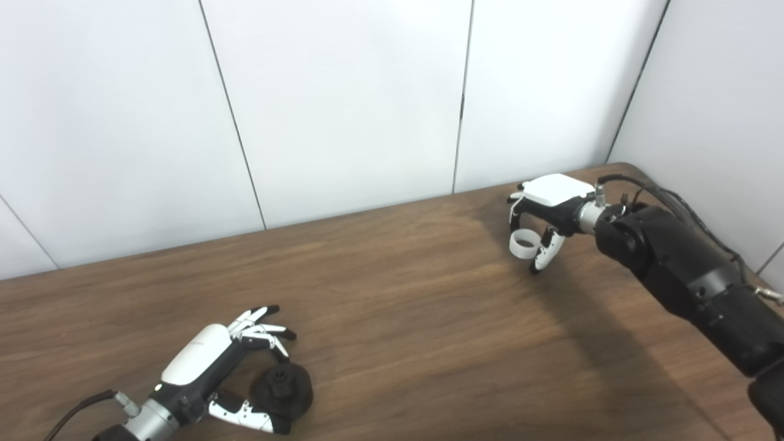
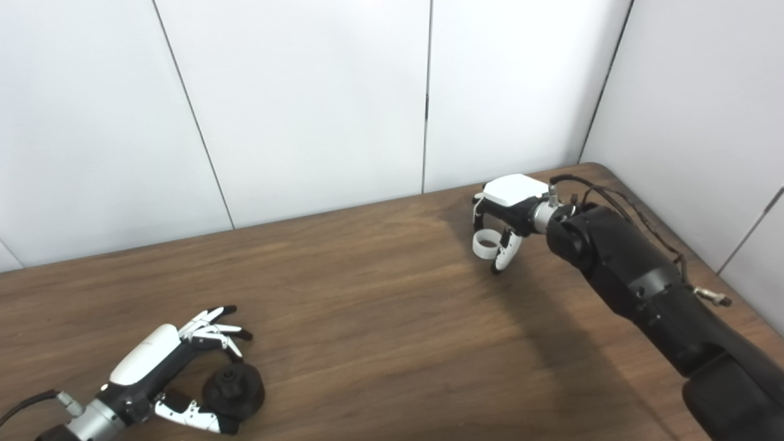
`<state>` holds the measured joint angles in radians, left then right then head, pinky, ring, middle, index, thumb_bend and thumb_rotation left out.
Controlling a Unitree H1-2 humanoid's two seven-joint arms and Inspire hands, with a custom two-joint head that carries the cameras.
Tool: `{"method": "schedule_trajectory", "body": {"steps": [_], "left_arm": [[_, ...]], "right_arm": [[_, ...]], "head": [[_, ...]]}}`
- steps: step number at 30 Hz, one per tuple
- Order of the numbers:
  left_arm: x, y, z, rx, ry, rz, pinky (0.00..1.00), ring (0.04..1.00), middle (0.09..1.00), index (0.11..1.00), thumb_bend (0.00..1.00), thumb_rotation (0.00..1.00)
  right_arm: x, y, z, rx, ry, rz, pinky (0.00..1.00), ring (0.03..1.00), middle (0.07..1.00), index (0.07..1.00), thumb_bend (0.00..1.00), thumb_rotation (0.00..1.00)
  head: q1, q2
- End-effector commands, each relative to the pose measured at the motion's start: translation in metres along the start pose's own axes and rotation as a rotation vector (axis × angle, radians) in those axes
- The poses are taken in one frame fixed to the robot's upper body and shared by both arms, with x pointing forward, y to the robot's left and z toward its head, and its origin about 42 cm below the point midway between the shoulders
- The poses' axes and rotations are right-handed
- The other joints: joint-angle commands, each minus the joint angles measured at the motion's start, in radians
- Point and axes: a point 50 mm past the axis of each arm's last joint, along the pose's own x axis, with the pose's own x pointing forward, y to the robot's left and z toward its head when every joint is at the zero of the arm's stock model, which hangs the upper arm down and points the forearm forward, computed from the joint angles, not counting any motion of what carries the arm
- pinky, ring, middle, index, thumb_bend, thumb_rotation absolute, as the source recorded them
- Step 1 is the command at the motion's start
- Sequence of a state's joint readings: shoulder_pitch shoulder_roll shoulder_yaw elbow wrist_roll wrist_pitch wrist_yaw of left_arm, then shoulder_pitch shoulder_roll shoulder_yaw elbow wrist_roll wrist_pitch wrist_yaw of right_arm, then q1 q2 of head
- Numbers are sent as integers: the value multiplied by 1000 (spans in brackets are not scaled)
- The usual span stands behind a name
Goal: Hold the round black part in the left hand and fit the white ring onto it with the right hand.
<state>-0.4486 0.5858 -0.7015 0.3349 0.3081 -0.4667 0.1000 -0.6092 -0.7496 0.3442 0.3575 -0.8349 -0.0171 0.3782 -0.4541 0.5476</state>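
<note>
Near the table's front-left edge sits the round black part, matte with a raised hub, cupped between the left hand's spread fingers and thumb. Far right, the right hand is open around the white ring near the back edge; bare table between.

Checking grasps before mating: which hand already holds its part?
The left hand: it holds the round black part. The right hand is only open around the white ring, which rests on the table.
</note>
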Motion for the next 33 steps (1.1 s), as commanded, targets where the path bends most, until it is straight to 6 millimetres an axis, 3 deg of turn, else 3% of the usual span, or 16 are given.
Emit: {"method": "schedule_trajectory", "body": {"steps": [1, 33], "left_arm": [[0, 18, 0, 28, -15, 23, 1000, 978, 786, 481, 525, 63], [0, 20, 0, 22, -13, 18, 1000, 982, 789, 481, 524, 64]], "right_arm": [[-5, -17, -17, -26, 25, -35, 1000, 1000, 929, 651, 942, 225], [-10, -18, -22, -17, 40, -35, 1000, 1000, 930, 654, 969, 220]], "head": [[0, 1], [-2, 1]]}}
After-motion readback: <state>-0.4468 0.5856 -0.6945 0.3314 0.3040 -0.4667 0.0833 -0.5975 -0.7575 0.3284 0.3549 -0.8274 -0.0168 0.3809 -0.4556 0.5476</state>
